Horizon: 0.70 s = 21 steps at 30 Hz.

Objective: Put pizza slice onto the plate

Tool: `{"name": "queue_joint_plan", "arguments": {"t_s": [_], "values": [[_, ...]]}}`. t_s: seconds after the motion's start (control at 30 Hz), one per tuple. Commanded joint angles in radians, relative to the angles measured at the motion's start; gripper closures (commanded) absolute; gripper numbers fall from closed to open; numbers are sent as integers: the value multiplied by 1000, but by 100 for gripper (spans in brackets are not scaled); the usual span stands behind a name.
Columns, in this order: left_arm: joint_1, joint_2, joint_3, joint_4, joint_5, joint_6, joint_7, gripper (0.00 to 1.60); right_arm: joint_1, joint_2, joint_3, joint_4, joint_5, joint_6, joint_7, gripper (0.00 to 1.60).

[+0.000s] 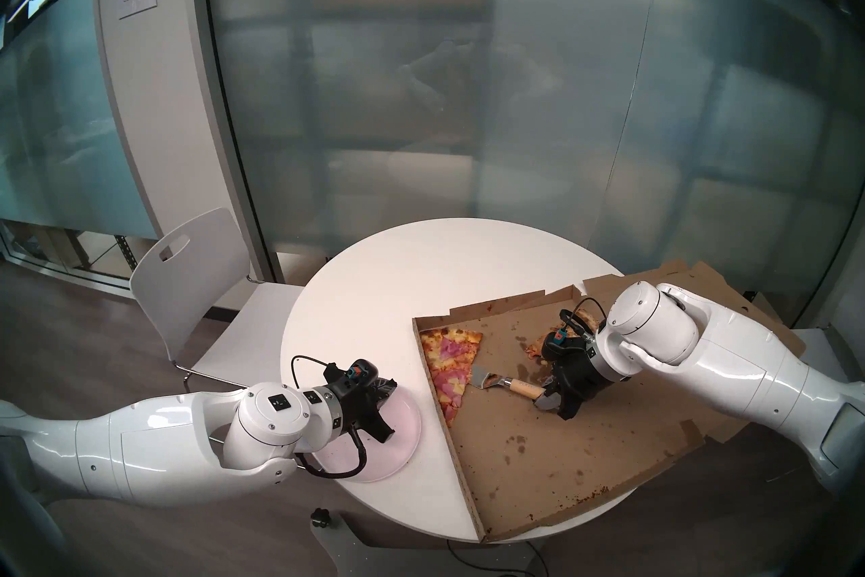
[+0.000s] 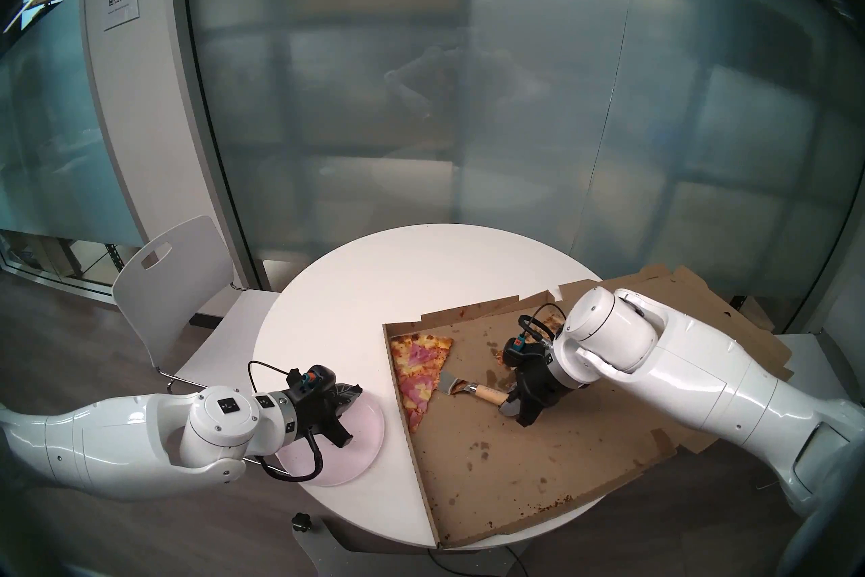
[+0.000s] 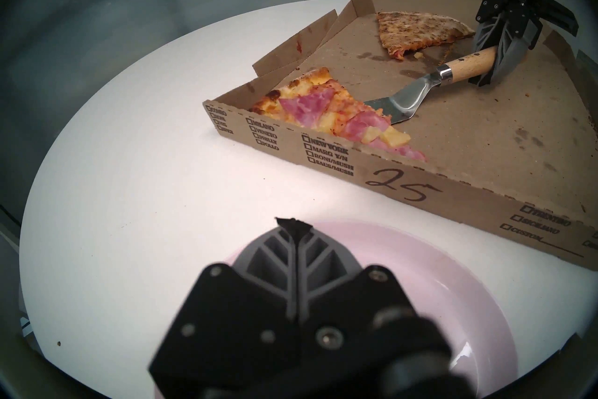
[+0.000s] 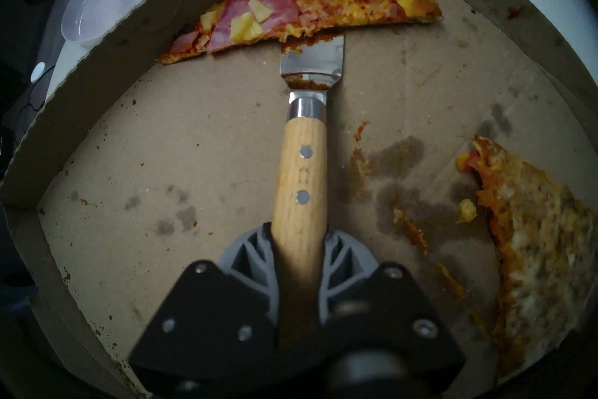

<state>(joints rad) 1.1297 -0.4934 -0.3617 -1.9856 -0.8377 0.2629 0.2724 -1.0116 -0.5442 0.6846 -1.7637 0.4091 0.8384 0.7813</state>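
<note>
The pizza slice (image 1: 449, 367) (image 4: 307, 3), topped with ham and pineapple, lies along the left wall of the open box. A metal spatula (image 1: 487, 380) (image 3: 398, 100) has its blade tip against and slightly under the slice's right edge. My right gripper (image 1: 545, 398) (image 4: 298, 234) is shut on the spatula's wooden handle. The pale pink plate (image 1: 405, 431) (image 3: 437, 275) sits on the table just left of the box. My left gripper (image 1: 391, 385) (image 3: 293, 223) is shut with nothing between its fingers, over the plate's far rim. I cannot tell whether it touches the plate.
The cardboard pizza box (image 1: 561, 459) covers the table's right half, its lid hanging off behind my right arm. A browned, speckled slice (image 3: 420, 29) (image 4: 543, 226) lies at the box's back right. The round white table (image 1: 412, 281) has a white chair (image 1: 187, 271) at its left.
</note>
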Motion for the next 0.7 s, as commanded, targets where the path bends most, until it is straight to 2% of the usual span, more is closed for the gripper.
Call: {"name": "queue_joint_plan", "arguments": {"t_s": [0.0,0.4,0.67], "values": [[-5,14,-15,-24,-2,-16,12,160,-24,40,56,-91,42,5,-39,160],[7,52,-12,-40,-19,-57,25,160,-145,74,129,-165,132,-40,-161,160],[15,107,-20,-72,-46,-109,32,160,-232,116,183,-207,219,-87,-234,160]]}}
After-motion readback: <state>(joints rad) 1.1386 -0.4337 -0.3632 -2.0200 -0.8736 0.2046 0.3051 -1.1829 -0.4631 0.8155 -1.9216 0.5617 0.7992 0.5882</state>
